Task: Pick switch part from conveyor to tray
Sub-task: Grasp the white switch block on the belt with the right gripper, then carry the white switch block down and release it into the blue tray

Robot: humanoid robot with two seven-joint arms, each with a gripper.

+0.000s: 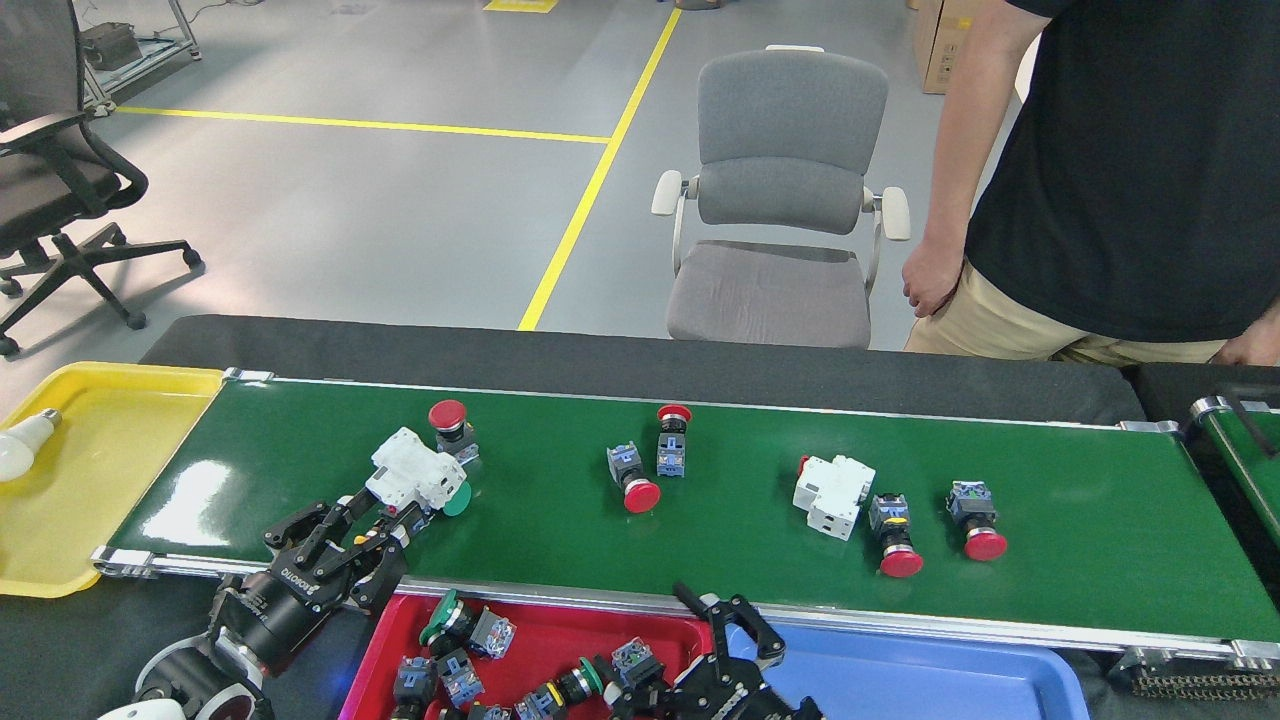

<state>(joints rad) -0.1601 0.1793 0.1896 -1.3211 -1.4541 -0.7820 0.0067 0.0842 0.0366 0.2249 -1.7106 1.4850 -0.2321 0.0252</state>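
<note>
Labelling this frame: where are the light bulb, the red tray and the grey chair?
light bulb point(20, 446), head view, on its white globe.
red tray point(545, 628), head view, on bare floor.
grey chair point(768, 294), head view, on its seat cushion.

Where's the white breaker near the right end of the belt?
Head view: white breaker lies right of centre on the conveyor, just left of two red pushbuttons.
</note>
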